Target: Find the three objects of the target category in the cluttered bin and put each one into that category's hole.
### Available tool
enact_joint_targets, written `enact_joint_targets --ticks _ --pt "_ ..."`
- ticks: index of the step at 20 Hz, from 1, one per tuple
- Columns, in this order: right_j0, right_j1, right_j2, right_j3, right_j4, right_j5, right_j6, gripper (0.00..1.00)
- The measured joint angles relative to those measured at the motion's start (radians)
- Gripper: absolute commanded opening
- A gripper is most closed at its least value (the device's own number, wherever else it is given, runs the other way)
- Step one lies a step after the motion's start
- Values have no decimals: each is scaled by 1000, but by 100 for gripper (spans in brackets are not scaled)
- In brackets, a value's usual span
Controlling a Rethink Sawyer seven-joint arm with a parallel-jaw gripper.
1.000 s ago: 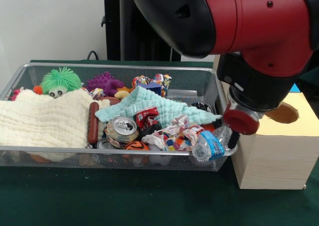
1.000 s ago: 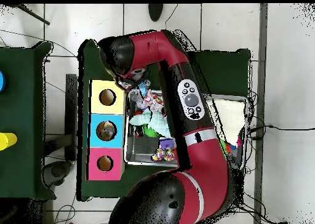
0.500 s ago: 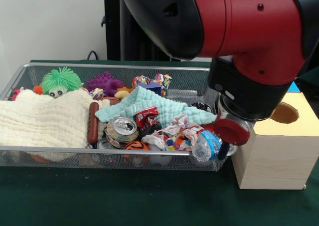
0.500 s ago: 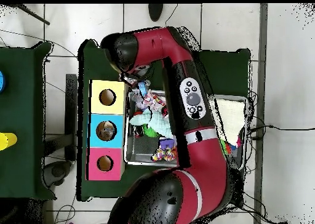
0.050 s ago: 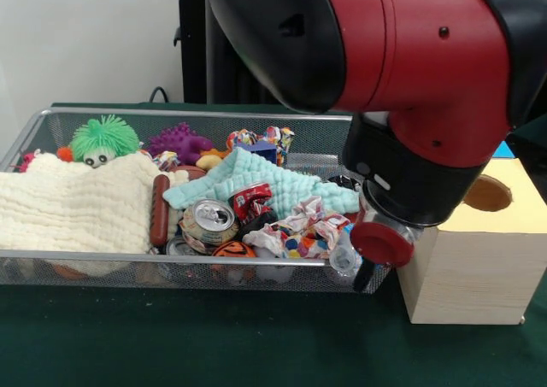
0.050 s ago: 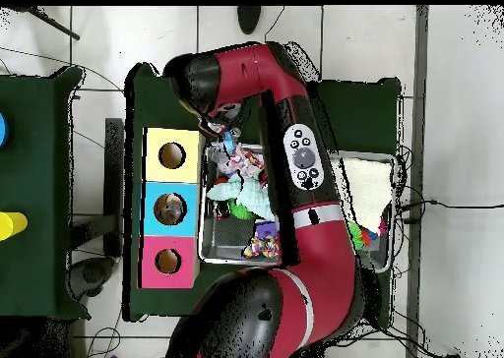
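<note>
Bin front edge: the wire mesh bin point(image 5: 128, 272) stands on the green table point(image 5: 214, 344); behind its near wall lie an orange and black toy point(image 5: 232, 249), a silver can point(image 5: 208, 219) with the top up, and crumpled coloured paper point(image 5: 299, 233).
Bin right corner: a crushed clear plastic bottle point(image 5: 344, 257) lies against the mesh, partly behind the arm's red end cap point(image 5: 380, 243).
Gripper: it point(image 6: 219, 130) is low over this same corner, seen best in the front view; I cannot tell if the fingers are apart or together, and I cannot tell if they touch the bottle.
Box of holes: the wooden box point(image 5: 466, 267) stands just beside the bin; overhead it has a yellow section point(image 6: 171, 155), a blue section point(image 6: 170, 208) and a pink section point(image 6: 167, 261), each with one round hole.
Bin middle: a mint green cloth point(image 5: 265, 182) over a red can point(image 5: 252, 201), a sausage toy point(image 5: 159, 209) beside a cream cloth point(image 5: 73, 203).
Bin far side: a green spiky ball point(image 5: 104, 137) and a purple spiky toy point(image 5: 178, 141).
</note>
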Motion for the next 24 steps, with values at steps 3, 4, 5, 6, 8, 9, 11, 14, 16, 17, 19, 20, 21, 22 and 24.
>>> enact_joint_targets --ticks 3,4,5,6,8,9,11,14,16,17,19,20,21,22,24 --pt "8 5 -14 -1 -11 14 -26 100" --pt "9 5 -15 -1 -11 17 -29 100" --pt "13 5 -20 -6 -12 28 -37 100" --pt "17 5 -25 -11 -13 39 -44 100" --pt "23 7 -32 -20 -14 58 -48 100" --pt "24 7 -33 -22 -14 61 -48 100" --pt "30 9 -40 -28 -15 79 -49 100" --pt "35 12 -50 -33 -17 95 -49 100" --pt "38 13 -56 -35 -18 98 -49 100" --pt "38 13 -57 -35 -18 99 -49 100" --pt "41 13 -64 -40 -19 99 -49 100" --pt "41 13 -66 -41 -19 99 -49 100" --pt "43 13 -73 -46 -20 100 -50 100" --pt "44 13 -75 -47 -20 100 -50 100" --pt "44 13 -79 -50 -20 102 -50 100"
